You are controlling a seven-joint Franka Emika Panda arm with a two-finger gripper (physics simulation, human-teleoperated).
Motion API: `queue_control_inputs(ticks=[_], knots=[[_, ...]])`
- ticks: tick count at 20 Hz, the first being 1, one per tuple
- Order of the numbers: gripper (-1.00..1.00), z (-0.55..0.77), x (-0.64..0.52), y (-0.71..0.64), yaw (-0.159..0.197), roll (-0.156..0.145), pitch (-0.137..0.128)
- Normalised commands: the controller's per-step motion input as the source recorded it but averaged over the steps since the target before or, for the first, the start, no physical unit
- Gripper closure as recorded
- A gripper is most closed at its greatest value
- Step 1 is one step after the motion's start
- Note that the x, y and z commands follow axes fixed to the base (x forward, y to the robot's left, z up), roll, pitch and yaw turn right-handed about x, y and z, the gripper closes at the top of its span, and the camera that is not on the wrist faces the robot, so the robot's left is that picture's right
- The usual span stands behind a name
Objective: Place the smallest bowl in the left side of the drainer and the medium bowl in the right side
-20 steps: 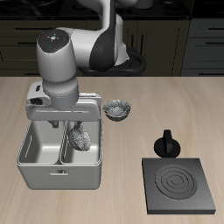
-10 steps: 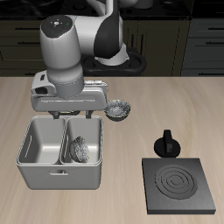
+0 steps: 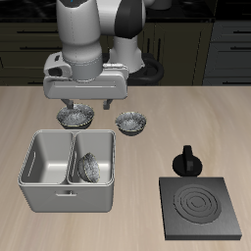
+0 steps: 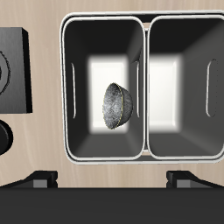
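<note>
Fingers spread wide with nothing between them: gripper point(image 3: 83, 104) empty, raised high over the drainer point(image 3: 39, 188). In the wrist view, looks straight down into both compartments.

One bowl point(image 3: 90, 167) already in the drainer's left side, tipped on its edge against the middle wall, speckled inside facing sideways. Judged to be the smallest, so that half looks done. Other compartment bare.

Two more speckled bowls on the table behind the drainer. Taking 12 o'clock as the table's back, the nearer bowl point(image 3: 75, 119) at 12 o'clock from the drainer and just beyond its back wall. The farther bowl point(image 3: 132, 124) at about 2 o'clock, a little apart. The farther one looks to be the medium: the nearer is clearly wider.

Coming move hinges on travel toward 2 o'clock and down. Round, so no long axis to line up with; a pinch on the rim from any side should do. Drainer's own long axis from 9 to 3.
</note>
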Motion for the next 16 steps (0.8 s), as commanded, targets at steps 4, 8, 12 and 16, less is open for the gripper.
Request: queue_control_inputs(ticks=[4, 8, 12, 16], knots=[[-1.0, 0.17, -0.56, 0.01, 0.038, -0.112, -0.048], [-1.0, 0.26, -0.44, 0.0, -0.071, -0.035, -0.044], [-1.0, 0.23, -0.44, 0.0, -0.032, -0.023, -0.047], [-1.0, 0.01, -0.31, -0.06, -0.01, -0.012, -0.047]])
